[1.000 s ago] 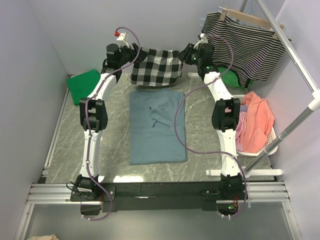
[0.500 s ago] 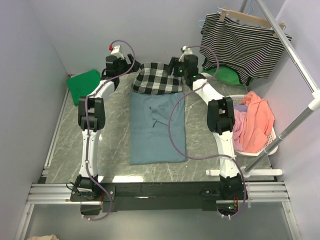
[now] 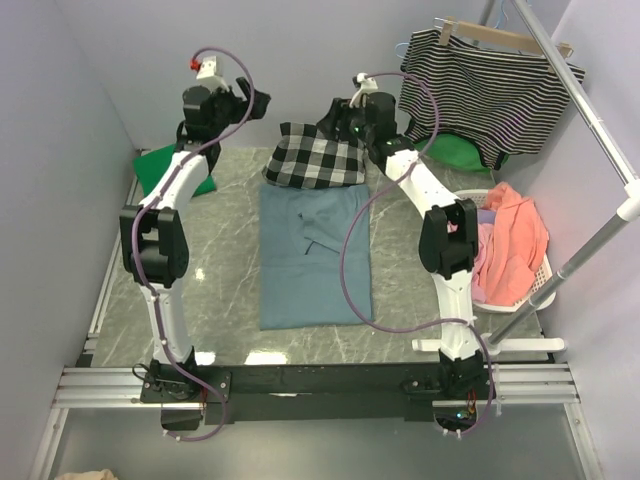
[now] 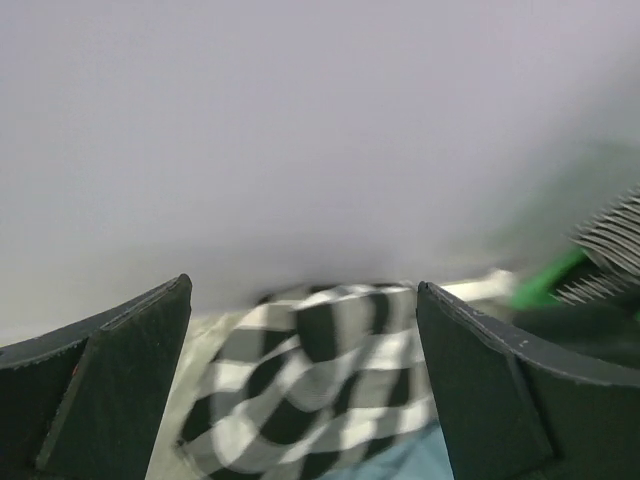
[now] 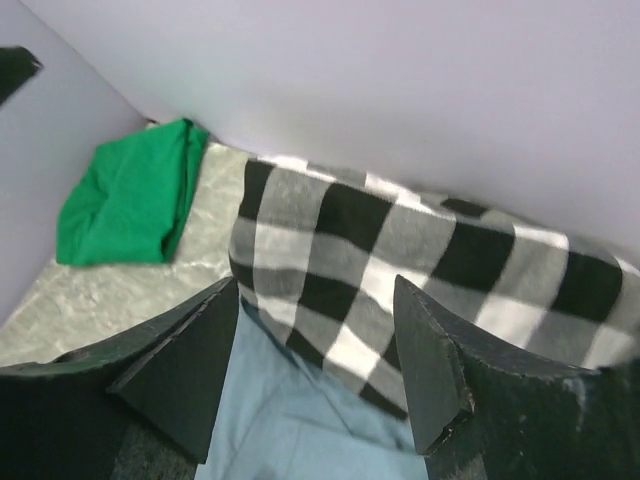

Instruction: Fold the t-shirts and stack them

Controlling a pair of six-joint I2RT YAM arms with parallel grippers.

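Top external view: the slate-blue t-shirt (image 3: pixel 315 255) lies folded flat at mid-table, nearer the arm bases than both claws. The green t-shirt (image 5: pixel 125 195) sits folded at the far left corner, below the raised left gripper (image 4: pixel 302 300), whose jaws are spread wide on nothing. The right gripper (image 5: pixel 315 290) hangs over the checked cloth (image 3: pixel 315 160) at the blue shirt's far edge, jaws apart, gripping nothing. Count: 2 t-shirts, 1 checked cloth, 1 striped top (image 3: pixel 490 90) on a hanger. 1 white basket (image 3: pixel 540 280) at the right holds orange and pink garments (image 3: pixel 515 235).
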